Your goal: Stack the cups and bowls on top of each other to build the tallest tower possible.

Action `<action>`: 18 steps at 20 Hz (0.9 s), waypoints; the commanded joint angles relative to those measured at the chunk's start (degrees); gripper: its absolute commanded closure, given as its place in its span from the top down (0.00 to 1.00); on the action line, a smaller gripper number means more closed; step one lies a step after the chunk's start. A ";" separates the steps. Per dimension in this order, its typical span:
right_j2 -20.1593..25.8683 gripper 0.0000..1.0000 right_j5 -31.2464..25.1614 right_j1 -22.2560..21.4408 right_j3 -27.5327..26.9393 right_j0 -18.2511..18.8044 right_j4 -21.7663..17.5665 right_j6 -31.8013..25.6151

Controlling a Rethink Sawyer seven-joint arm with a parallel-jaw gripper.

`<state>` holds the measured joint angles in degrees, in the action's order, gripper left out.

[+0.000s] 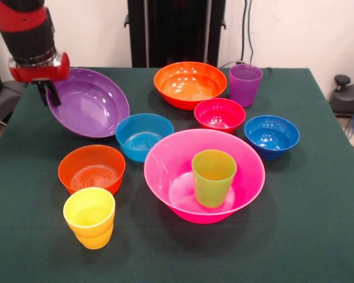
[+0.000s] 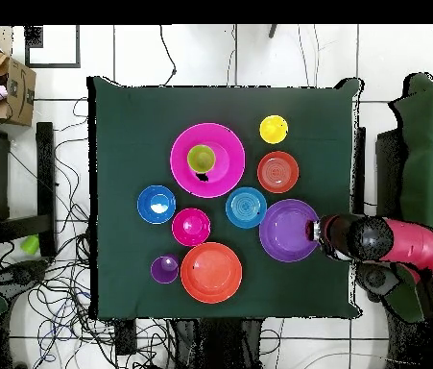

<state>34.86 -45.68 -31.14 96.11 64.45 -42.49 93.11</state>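
Cups and bowls sit unstacked on the green table [image 1: 318,236], save the lime green cup [image 1: 213,177] upright inside the big pink bowl [image 1: 165,171] near the middle. Gripper [image 1: 50,94] pinches the rim of the big purple bowl [image 1: 91,106], tilted up by a side edge. Yellow cup [image 1: 89,217] and small orange bowl [image 1: 91,169] stand close together; purple cup [image 1: 245,84] is beside the big orange bowl [image 1: 189,84].

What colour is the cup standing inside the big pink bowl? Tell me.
Lime green cup in the pink bowl; clearest in the front view.
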 commanded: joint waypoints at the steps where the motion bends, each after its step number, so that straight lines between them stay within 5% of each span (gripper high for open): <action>1: 2.29 0.00 -7.38 -6.64 4.68 -4.00 2.11 -10.26; 18: 3.91 0.00 -19.93 -20.35 8.08 -7.77 13.67 -7.11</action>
<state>36.15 -58.01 -46.45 100.96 60.23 -31.95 93.11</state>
